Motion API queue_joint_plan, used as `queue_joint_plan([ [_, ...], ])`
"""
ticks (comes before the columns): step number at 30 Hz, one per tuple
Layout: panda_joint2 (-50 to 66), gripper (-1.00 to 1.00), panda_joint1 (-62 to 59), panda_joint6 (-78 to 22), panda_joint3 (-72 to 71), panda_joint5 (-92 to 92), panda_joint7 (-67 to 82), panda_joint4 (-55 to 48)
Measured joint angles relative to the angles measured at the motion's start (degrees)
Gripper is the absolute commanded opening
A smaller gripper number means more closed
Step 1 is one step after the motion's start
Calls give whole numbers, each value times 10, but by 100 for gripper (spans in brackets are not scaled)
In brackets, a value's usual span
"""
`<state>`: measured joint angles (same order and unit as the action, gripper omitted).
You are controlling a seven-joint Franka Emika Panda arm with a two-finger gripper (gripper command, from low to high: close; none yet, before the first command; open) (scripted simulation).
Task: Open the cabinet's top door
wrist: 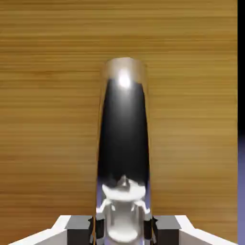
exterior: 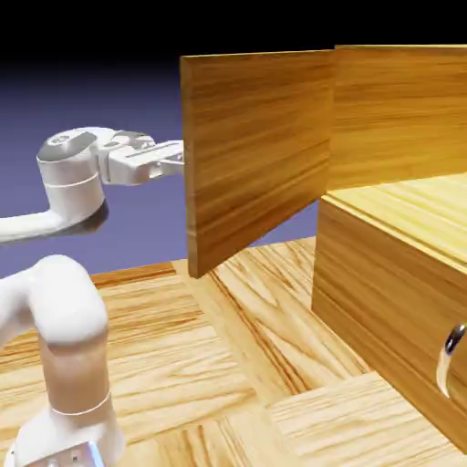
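The cabinet [exterior: 401, 119] of golden-brown wood stands at the exterior view's right. Its top door [exterior: 255, 155] is swung well out from the cabinet front, its free edge pointing toward the arm. My gripper [exterior: 178, 157] meets that door at its left edge, where the panel hides the fingertips. In the hand view the door's wood [wrist: 48, 95] fills the frame and its curved silver handle [wrist: 123, 134] runs up the middle. My gripper [wrist: 123, 228] is shut on the handle's lower end, with a grey finger [wrist: 79, 228] on each side of it.
Below the open door sits the lower wooden panel [exterior: 383, 292] with its own silver handle [exterior: 450, 351]. The wood-plank floor [exterior: 228, 365] spreads under the door. The arm's white base [exterior: 68, 365] rises at the lower left.
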<state>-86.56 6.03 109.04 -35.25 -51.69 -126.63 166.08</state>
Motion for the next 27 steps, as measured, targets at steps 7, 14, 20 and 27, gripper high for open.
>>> queue_joint_plan([
  [7, 53, -100, -53, -143, -145, 119, -5, -115],
  [14, 91, -100, -159, -270, -251, 195, -1, -260],
  [20, 104, -100, -259, -364, -313, 233, 12, -385],
  [27, 105, -100, -376, -464, -365, 258, 36, -530],
])
